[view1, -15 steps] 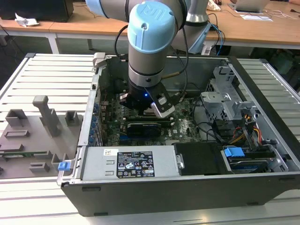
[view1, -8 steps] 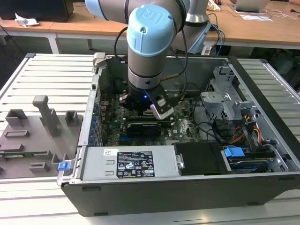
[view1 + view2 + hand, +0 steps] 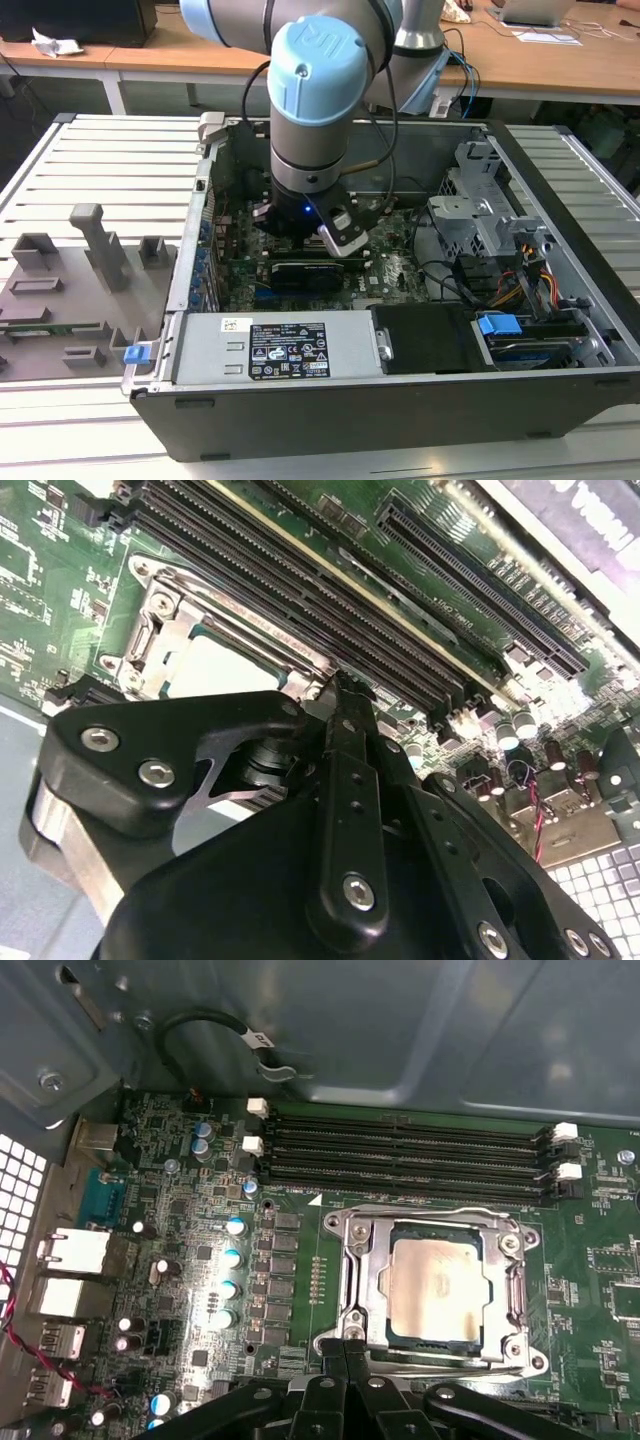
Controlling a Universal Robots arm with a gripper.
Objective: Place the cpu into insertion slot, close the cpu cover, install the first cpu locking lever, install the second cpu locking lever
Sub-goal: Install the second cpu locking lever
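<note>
First wrist view: silvery cpu [image 3: 436, 1278] seated under closed cpu cover [image 3: 434, 1290].

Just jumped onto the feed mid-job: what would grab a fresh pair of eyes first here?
The big grey-and-blue robot arm plunging into the open computer case in the exterior view. In the first wrist view, the silvery chip sits in its socket with the metal frame cover lying down around it, below the long black memory slots on the green board. The black tool sits right at the cover's near edge.

Lab: slatted bench [image 3: 100, 160], wooden desks [image 3: 560, 60]
</note>
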